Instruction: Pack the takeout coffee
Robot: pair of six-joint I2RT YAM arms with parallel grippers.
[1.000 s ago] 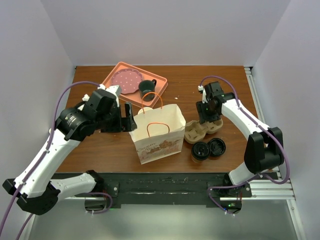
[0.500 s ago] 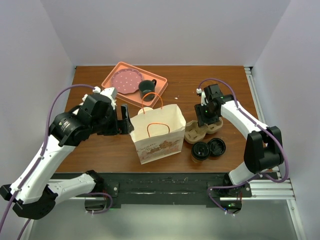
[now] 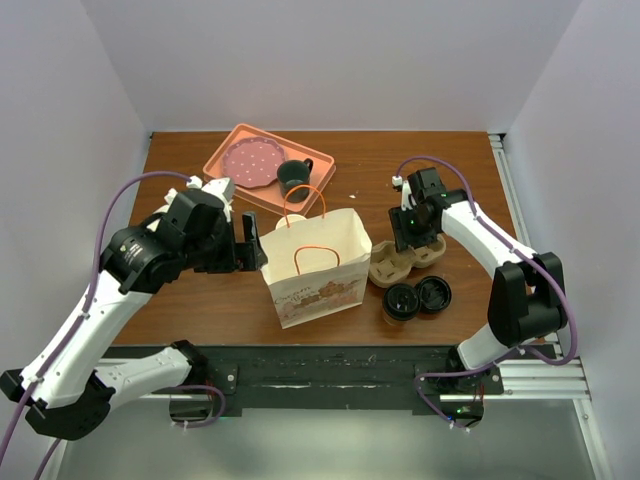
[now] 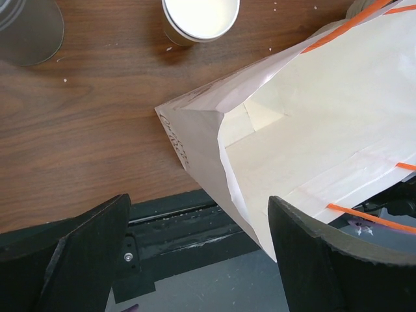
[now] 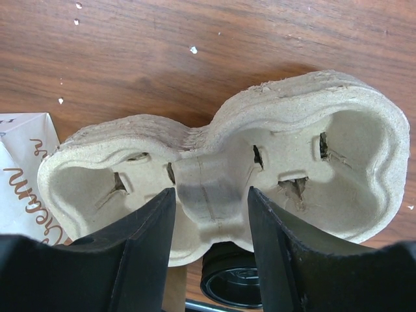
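The takeout coffee (image 3: 401, 302), a small cup with a black lid, stands near the front edge, right of the white paper bag (image 3: 316, 263). Its black lid (image 5: 238, 286) shows below the pulp cup carrier (image 5: 338, 156) in the right wrist view. My right gripper (image 3: 411, 236) is open over the carrier (image 3: 406, 262), a finger on each side of its middle bridge (image 5: 211, 195). My left gripper (image 3: 254, 247) is open at the bag's left edge. The bag's open mouth (image 4: 312, 130) reaches in between its wide-apart fingers (image 4: 78, 253).
A loose black lid (image 3: 436, 292) lies right of the coffee. An orange tray (image 3: 222, 152) at the back holds a spotted plate (image 3: 250, 158) and a dark green mug (image 3: 293, 175). A white-lined open cup (image 4: 200, 16) and a grey round thing (image 4: 26, 29) stand by the bag.
My left arm has shifted and its gripper has come a little nearer along the bag's left edge. My right gripper has sunk slightly onto the carrier.
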